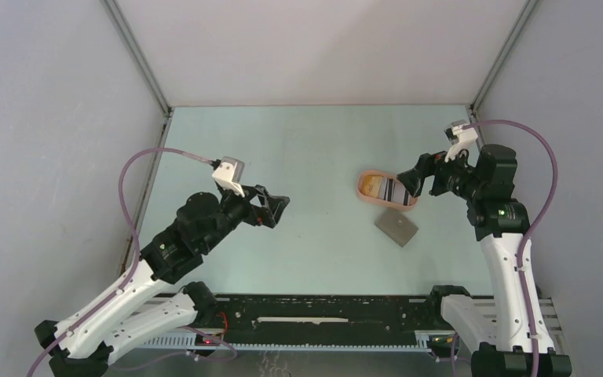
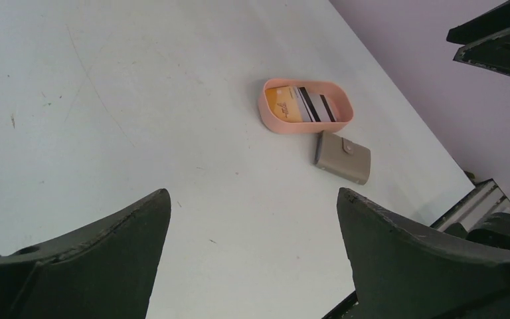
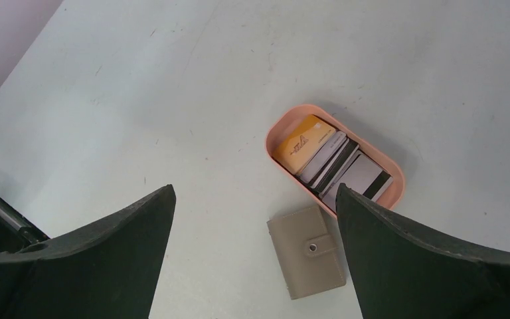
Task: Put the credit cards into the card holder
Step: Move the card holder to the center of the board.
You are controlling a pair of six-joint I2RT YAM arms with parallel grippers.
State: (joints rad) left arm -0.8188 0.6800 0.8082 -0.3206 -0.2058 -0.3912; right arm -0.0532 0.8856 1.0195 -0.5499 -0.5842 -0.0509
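The credit cards [image 3: 332, 159] lie stacked in a peach oval tray [image 1: 363, 191], an orange-yellow one [image 1: 373, 185] on the left and pale dark-striped ones [image 2: 315, 104] beside it. The grey card holder [image 1: 396, 228] lies closed, snap tab fastened, just in front of the tray; it also shows in the right wrist view [image 3: 305, 250] and the left wrist view [image 2: 342, 157]. My right gripper [image 1: 407, 181] is open and empty, hovering over the tray's right end. My left gripper [image 1: 280, 209] is open and empty, well to the left of the tray above bare table.
The tray [image 3: 275, 133] stands right of centre on the pale table. Grey walls close in the left, right and back. A black rail [image 1: 322, 314] runs along the near edge between the arm bases.
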